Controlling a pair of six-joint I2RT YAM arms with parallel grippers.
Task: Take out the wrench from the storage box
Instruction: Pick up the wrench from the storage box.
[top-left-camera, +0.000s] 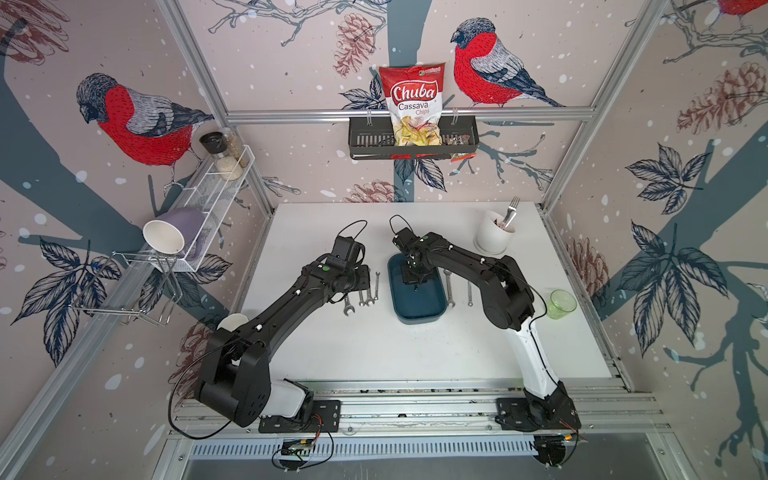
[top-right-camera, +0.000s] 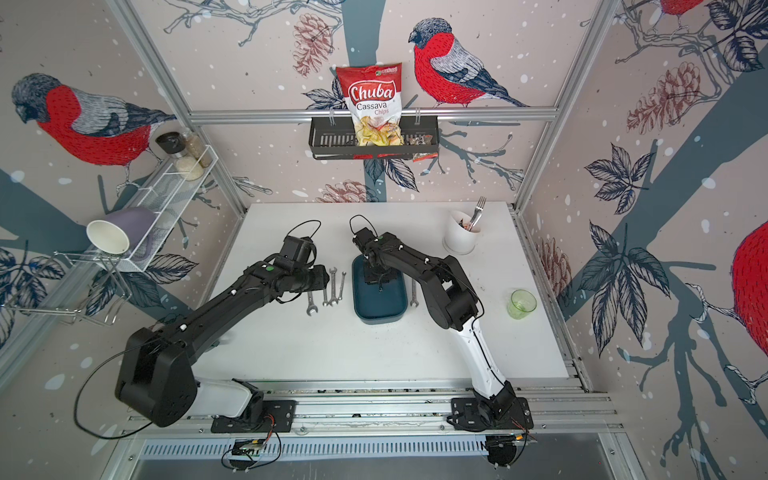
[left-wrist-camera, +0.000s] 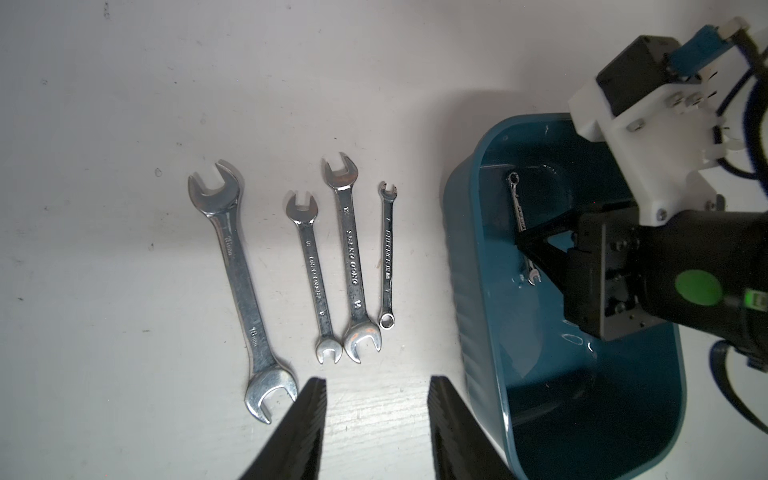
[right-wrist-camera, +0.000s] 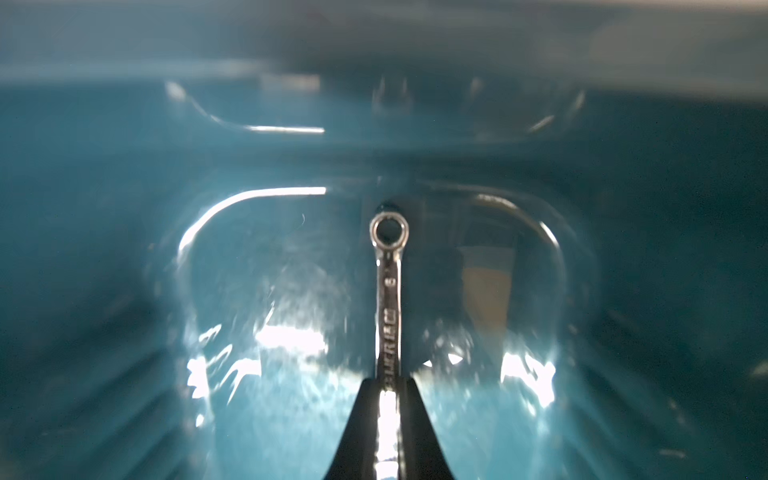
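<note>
At the left side, left gripper (left-wrist-camera: 376, 384) hangs over the table (left-wrist-camera: 124, 124), jaws spread, empty, clear of the laid-out wrenches (left-wrist-camera: 349, 257). To the right, right gripper (right-wrist-camera: 386, 384) pinches the wrench (right-wrist-camera: 388, 291) mid-shank inside the storage box (top-left-camera: 415, 316); balanced hold, likely for lifting out level.

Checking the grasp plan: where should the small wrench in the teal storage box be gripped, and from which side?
Pinch the wrench on its slim shank, across the narrow edges, from above: the storage box walls block sideways approaches. The right claw is shut on it this way.
</note>
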